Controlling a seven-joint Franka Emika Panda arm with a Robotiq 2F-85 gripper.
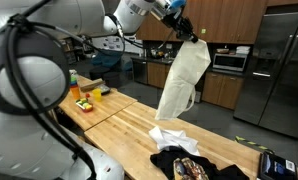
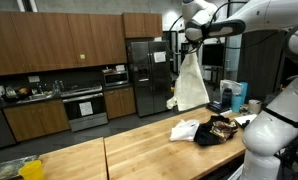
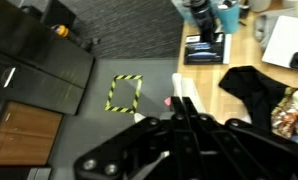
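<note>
Kitchen wood table (image 1: 124, 115) carries a clothes pile (image 1: 189, 160), and high over it the claw (image 1: 186, 33) is clenched on the top of a white cloth (image 1: 182, 75) that hangs straight down, long axis vertical, hem clear above the pile.

No lettering, label, brand or number could be read in any view. One sign was a square of yellow-and-black striped tape (image 3: 110, 92) marked on the floor (image 3: 139, 50). Anything printed on the things on the worktop (image 1: 129, 118) was too small to read.
</note>
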